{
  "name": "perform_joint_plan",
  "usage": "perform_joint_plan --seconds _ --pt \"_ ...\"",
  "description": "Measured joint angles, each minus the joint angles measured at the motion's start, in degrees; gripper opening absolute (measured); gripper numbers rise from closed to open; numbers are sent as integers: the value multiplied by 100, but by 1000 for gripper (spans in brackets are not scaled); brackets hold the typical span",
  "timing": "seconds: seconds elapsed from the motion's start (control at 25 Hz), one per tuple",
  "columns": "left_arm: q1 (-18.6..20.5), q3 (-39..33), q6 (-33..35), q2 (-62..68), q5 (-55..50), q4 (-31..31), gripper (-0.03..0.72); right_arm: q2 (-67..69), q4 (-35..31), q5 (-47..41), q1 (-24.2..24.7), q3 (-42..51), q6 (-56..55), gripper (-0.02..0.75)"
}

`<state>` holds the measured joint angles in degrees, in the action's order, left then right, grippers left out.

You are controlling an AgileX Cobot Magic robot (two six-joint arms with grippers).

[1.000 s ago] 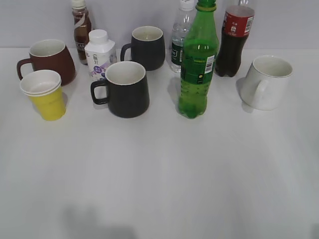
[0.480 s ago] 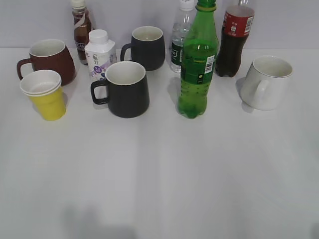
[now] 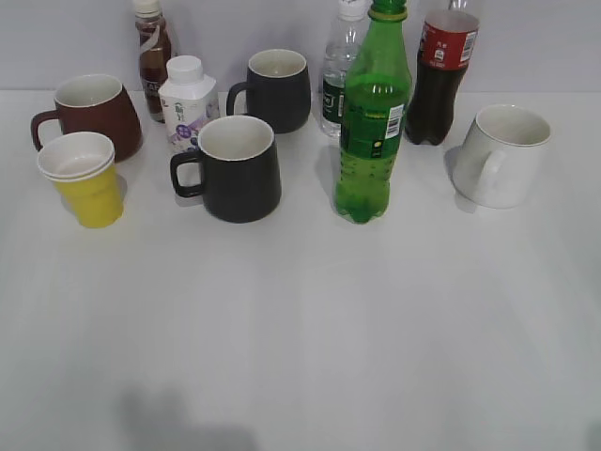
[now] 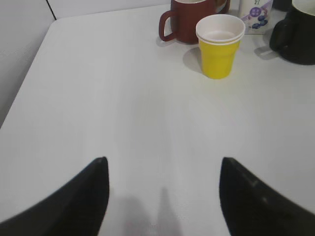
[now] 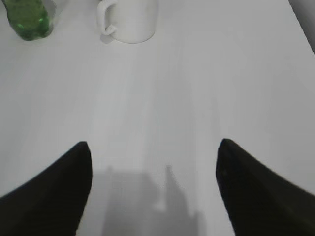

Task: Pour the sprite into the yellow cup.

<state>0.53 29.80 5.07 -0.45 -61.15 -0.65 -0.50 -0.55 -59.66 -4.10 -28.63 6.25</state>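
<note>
The sprite (image 3: 373, 117), a tall green bottle with a green label, stands upright right of centre; its base shows in the right wrist view (image 5: 28, 19) at top left. The yellow cup (image 3: 84, 180) stands upright at the left, in front of a dark red mug; it also shows in the left wrist view (image 4: 220, 45). My left gripper (image 4: 162, 169) is open and empty, well short of the cup. My right gripper (image 5: 153, 152) is open and empty, well short of the bottle. Neither gripper shows in the exterior view.
A dark red mug (image 3: 92, 113), two black mugs (image 3: 235, 169) (image 3: 277, 89), a white mug (image 3: 502, 155), a small white milk bottle (image 3: 188, 101), a brown drink bottle (image 3: 153, 56), a clear water bottle (image 3: 340, 70) and a cola bottle (image 3: 443, 75) stand around them.
</note>
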Motion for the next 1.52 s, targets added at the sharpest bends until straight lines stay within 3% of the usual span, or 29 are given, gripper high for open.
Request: perform_joint_plan --seconds 0.24,0.4,0.68,0.8,1.0,1.36,1.52 --pt "-200 20 0 36 26 138 533 0 0 0 0 0 0 588" --pt "-434 110 0 365 771 138 533 0 -34 98 0 -37 0 588" --pt "-485 -267 0 1446 3316 150 533 919 -1481 2593 0 -4 390 588" --pt "-485 -563 0 2223 4512 156 533 1681 -2146 3168 -42 89 1029 588" --pt "-485 -682 0 3727 6031 219 533 2726 -2835 4035 -510 102 2213 588" --pt "-540 -695 0 6309 7353 1149 533 4651 -2899 5032 -1508 102 3047 588" --pt "-907 -902 0 6634 7837 1221 533 5477 -2910 5738 -1806 102 3138 588"
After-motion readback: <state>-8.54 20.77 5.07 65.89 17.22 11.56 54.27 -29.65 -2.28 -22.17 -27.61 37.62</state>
